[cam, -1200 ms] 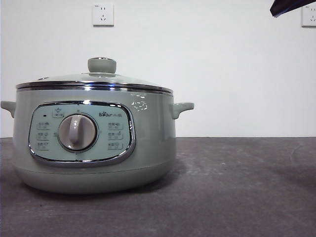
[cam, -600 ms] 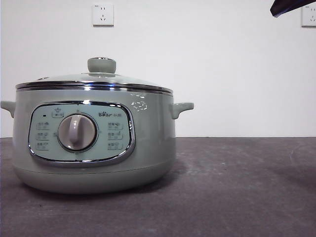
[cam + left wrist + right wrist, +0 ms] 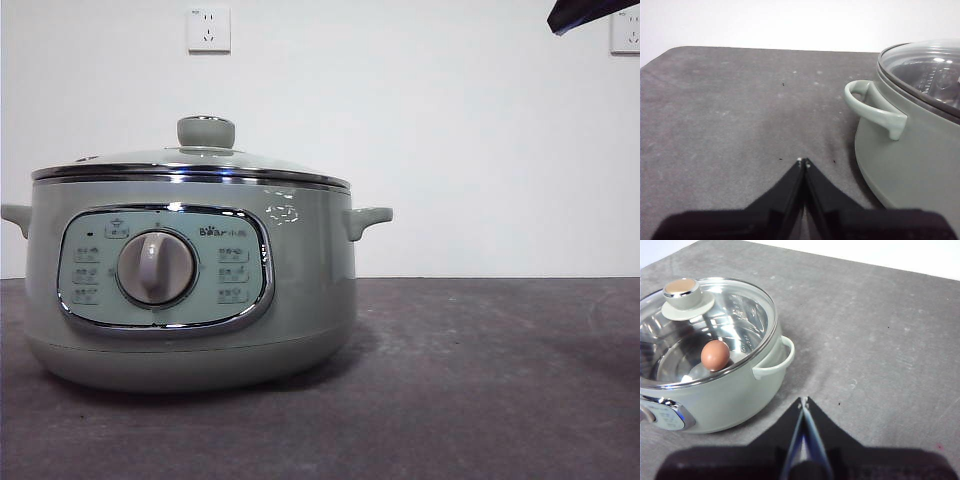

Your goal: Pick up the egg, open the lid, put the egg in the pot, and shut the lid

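Large round pale sage-green electric pot (image 3: 190,290) w/ chrome-framed panel and grey dial sits left of centre on the dark grey table (image 3: 480,380). Round domed glass lid (image 3: 715,325) w/ steel rim and pale green knob (image 3: 206,131) is seated flat on the pot rim. Small smooth brown-orange egg (image 3: 715,355) shows through the glass in the right wrist view, lying inside the steel bowl, so judging by this the egg is in and the lid is closed; task looks basically done.

Left gripper (image 3: 803,161): jaws pressed together, empty, over bare table on the pot's left side, just beside its left side handle (image 3: 874,107), not touching. Right gripper (image 3: 803,401): jaws together too, nothing held, above table to the right of the pot, near its right handle (image 3: 776,360). In the front view only a black tip at the top right corner.

What's left is prob only keeping both arms clear. Doing that well: go up and away from the pot, don't clip the handles or nudge the lid, since the egg could roll on the smooth bowl if the pot gets bumped
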{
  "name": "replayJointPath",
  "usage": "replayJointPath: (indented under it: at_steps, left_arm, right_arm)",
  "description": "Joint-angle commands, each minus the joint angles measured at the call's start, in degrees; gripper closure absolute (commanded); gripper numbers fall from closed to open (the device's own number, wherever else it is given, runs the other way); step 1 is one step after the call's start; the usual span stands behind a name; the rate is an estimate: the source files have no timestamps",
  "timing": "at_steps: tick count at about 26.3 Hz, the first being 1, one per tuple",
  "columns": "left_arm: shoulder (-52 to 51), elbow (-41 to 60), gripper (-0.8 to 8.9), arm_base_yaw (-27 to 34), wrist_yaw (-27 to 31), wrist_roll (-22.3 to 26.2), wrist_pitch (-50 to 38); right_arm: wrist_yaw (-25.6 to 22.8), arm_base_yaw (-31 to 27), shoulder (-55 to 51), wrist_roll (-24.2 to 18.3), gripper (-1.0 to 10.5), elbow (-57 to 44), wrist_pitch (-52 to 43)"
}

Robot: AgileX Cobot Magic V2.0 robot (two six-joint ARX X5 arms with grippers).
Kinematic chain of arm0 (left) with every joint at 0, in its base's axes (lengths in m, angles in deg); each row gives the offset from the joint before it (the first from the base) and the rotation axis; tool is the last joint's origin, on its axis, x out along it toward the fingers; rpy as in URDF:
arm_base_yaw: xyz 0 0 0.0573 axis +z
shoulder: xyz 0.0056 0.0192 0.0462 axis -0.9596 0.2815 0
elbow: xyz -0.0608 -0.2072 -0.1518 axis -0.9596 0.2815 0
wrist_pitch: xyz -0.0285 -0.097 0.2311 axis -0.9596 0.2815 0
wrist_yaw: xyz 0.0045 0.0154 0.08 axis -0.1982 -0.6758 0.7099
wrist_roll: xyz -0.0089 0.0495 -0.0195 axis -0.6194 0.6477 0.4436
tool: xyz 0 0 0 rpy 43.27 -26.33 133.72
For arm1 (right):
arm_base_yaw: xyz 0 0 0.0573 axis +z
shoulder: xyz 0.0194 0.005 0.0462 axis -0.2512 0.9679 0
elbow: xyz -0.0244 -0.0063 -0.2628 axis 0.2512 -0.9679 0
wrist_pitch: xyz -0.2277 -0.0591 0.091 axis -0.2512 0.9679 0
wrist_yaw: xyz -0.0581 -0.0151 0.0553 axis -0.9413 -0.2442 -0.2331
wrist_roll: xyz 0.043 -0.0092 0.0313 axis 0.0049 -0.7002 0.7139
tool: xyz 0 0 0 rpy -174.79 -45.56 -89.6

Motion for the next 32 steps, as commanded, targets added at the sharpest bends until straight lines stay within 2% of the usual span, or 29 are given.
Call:
replayJointPath:
  at_steps: [1, 7, 10, 12, 15, 17, 20, 28, 32]
  left_arm:
    - [-0.15, 0.83, 8.17, 0.20, 0.11, -0.09, 0.11]
    - [-0.15, 0.83, 8.17, 0.20, 0.11, -0.09, 0.11]
    - [-0.15, 0.83, 8.17, 0.20, 0.09, -0.11, 0.09]
    - [-0.15, 0.83, 8.17, 0.20, 0.11, -0.09, 0.07]
    - [-0.15, 0.83, 8.17, 0.20, 0.09, -0.09, 0.07]
    - [-0.15, 0.83, 8.17, 0.20, 0.13, -0.09, 0.07]
    - [-0.15, 0.83, 8.17, 0.20, 0.11, -0.09, 0.07]
    - [-0.15, 0.83, 8.17, 0.20, 0.11, -0.09, 0.07]
    - [-0.15, 0.83, 8.17, 0.20, 0.11, -0.09, 0.07]
  right_arm:
    - [-0.13, 0.09, -0.09, 0.70, 9.5, -0.37, -0.37]
    - [-0.13, 0.09, -0.09, 0.66, 9.5, -0.37, -0.31]
    - [-0.39, -1.49, -2.23, -2.80, 9.5, -0.44, 0.31]
    - [3.19, -6.03, -5.05, -4.68, 9.5, -0.61, 0.37]
    - [13.68, -18.32, -10.58, -4.92, 9.5, -3.74, -0.98]
    - [16.92, -26.62, -14.60, -4.90, 9.5, -8.26, -4.55]
    - [18.49, -34.25, -21.03, -4.20, 9.5, -16.63, -10.93]
    - [18.56, -36.79, -32.46, -4.11, 9.5, -29.27, -12.87]
    - [18.29, -36.79, -36.57, -2.21, 9.5, -34.03, -14.14]
